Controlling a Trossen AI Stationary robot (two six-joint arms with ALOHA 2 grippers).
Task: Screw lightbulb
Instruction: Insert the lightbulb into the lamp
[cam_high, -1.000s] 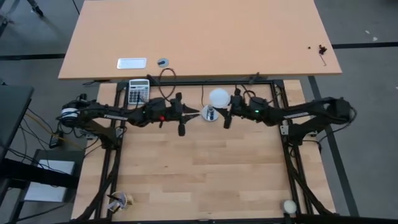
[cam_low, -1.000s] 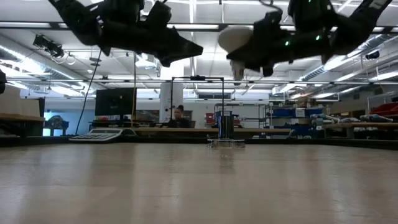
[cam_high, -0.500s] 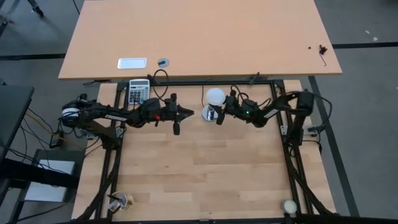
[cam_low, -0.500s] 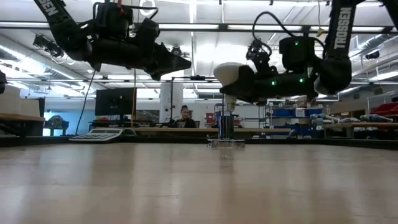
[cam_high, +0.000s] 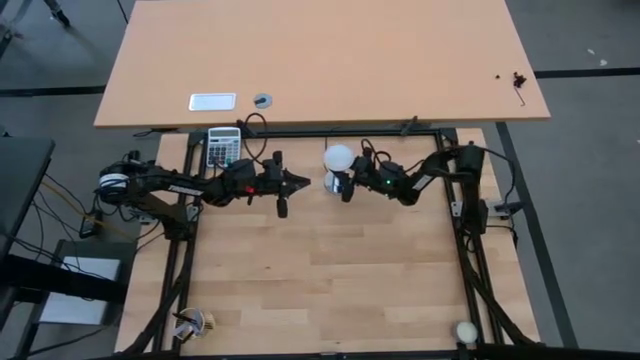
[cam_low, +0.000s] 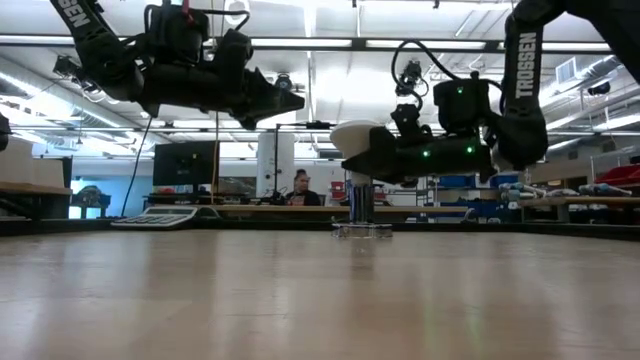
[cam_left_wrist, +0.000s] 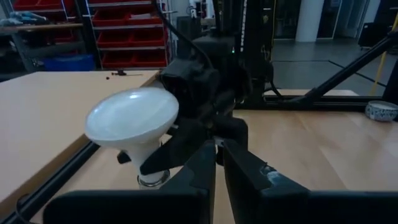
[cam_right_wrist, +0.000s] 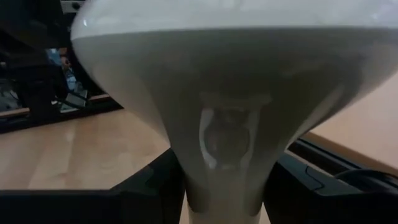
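Observation:
The white lightbulb (cam_high: 338, 158) stands dome up in my right gripper (cam_high: 348, 182), directly over the silver socket (cam_low: 362, 207), which rests on the table by its flat base. In the left wrist view the bulb (cam_left_wrist: 132, 118) tapers down to a grey base just above the socket. Whether the base touches the socket I cannot tell. My left gripper (cam_high: 304, 181) hovers level a little to the left of the socket, above the table. Its fingers (cam_left_wrist: 208, 165) are shut with nothing between them. My right gripper pinches the bulb's tapering neck (cam_right_wrist: 225, 155) under the dome between its two fingers (cam_right_wrist: 163, 183). The fingers lie level and come from the table's right. The bulb stands upright, dome up, screw base pointing down over the socket.
A calculator (cam_high: 223, 146) lies at the far left of the work table. A cream ball (cam_high: 465, 331) sits at the near right corner, and a small object (cam_high: 195, 322) at the near left. Black frame rails (cam_high: 470, 260) run along the sides. A second table (cam_high: 320, 60) stands beyond.
My right gripper has come down and toward the table's left with the bulb, which stays upright and now sits low over the socket. My left gripper has sunk a little and drawn back toward the table's left.

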